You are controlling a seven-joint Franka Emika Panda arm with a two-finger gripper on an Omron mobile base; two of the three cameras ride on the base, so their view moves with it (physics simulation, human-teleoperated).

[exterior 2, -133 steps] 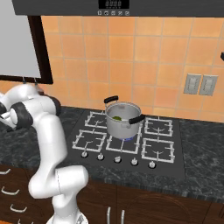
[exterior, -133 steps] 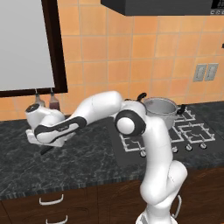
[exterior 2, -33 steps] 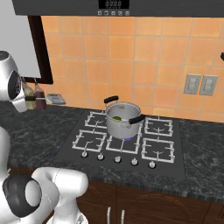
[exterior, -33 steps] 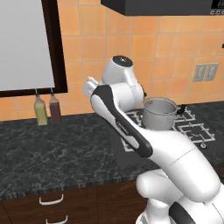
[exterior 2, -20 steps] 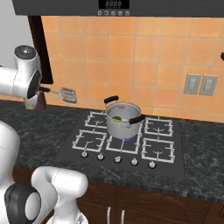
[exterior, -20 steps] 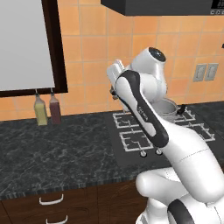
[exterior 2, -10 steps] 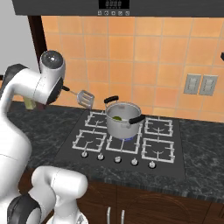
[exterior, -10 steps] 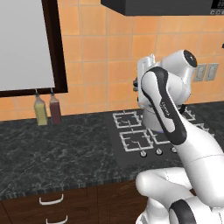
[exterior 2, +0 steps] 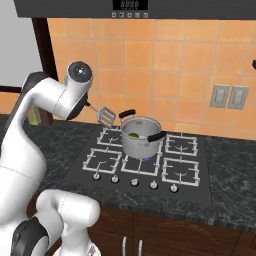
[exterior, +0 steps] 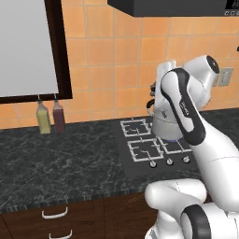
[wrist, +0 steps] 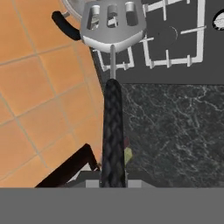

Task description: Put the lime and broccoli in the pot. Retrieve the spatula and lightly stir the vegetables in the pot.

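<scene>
The gripper (wrist: 113,177) is clamped on the black handle of the spatula (wrist: 113,52), its jaws pressed against the grip at the bottom of the hand view; the handle runs straight up that view to a thin metal neck and a silvery slotted head; the head sits above the dark stove grates (wrist: 175,39), just beside one black side handle of the pot (wrist: 72,11), whose steel rim curves in at the top corner; orange wall tiles (wrist: 39,100) lie to one side and speckled dark countertop (wrist: 175,131) to the other

In the right base view the white arm reaches from the left and the spatula (exterior 2: 103,116) is held in the air, slanting down toward the steel pot (exterior 2: 140,136) and stopping just short of its near handle; the pot stands on the centre burner of the cooktop (exterior 2: 145,162); a small yellow-green shape inside it is probably the lime (exterior 2: 134,134), though it is too small to be sure

In the left base view the arm covers most of the pot (exterior: 164,125); two bottles (exterior: 50,116) stand against the wall, well apart from the stove
</scene>
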